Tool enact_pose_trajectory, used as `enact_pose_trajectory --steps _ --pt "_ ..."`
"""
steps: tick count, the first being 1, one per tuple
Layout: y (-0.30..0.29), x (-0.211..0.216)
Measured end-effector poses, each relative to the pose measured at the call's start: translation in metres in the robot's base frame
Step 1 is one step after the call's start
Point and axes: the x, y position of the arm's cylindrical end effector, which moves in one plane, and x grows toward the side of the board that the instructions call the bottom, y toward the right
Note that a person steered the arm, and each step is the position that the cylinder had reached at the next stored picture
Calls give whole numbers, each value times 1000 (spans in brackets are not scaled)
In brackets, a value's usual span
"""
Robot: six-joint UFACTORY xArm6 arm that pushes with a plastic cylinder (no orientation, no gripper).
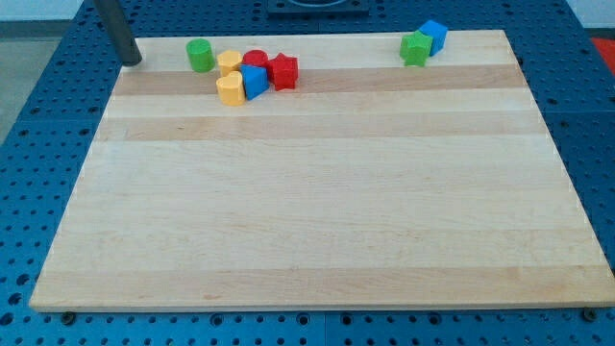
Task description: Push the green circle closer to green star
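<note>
The green circle (200, 55) stands near the top left of the wooden board (317, 211). The green star (415, 48) sits far to its right at the top edge, touching a blue cube (433, 36). My tip (130, 60) is at the board's top left corner, a short way to the left of the green circle and apart from it.
Just right of the green circle is a tight cluster: two yellow blocks (230, 63) (231, 88), a blue block (255, 80), a red cylinder (254, 60) and a red star (282, 71). Blue perforated table surrounds the board.
</note>
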Motion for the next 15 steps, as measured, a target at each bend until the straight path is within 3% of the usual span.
enact_pose_trajectory --steps 2,4,7,8,9,10,12,13,15 --pt "61 8" --pt "69 9" --pt "200 8" --pt "195 8" --pt "155 5" --pt "163 -10" --pt "272 -25" --pt "283 -25" --pt "228 -9"
